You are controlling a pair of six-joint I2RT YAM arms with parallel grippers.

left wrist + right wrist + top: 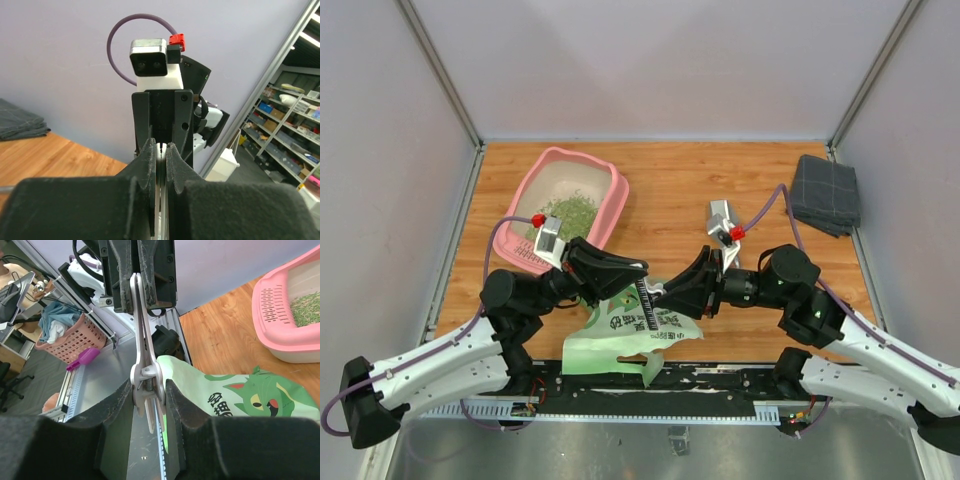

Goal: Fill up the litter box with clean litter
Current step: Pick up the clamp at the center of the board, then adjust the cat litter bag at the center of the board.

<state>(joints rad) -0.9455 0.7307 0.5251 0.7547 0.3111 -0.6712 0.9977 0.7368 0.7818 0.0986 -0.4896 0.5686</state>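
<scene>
**Litter box (pixel 612 208) lies on the left claw's (pixel 161 155) side**

Left claw is pressed together on one end of the white clip (pixel 142 340). The clip's long axis runs straight to the right claw (pixel 148 392), whose fingers flank its spring end and pinch it. Beneath both claws the green bag (pixel 620 335) lies flat on the counter (pixel 720 180). The litter box, some clean litter (pixel 572 212) inside, sits just beyond the left claw, so the left arm is nearer.

In the left wrist view, my left fingers (pixel 147 170) hide all but 1 sliver of the clip (pixel 161 165). From above, my left wrist camera (pixel 549 238) covers the litter box's (pixel 528 205) near corner; the green bag's (pixel 615 350) print is too small to read. My right fingers (pixel 179 409) pinch the clip.
</scene>
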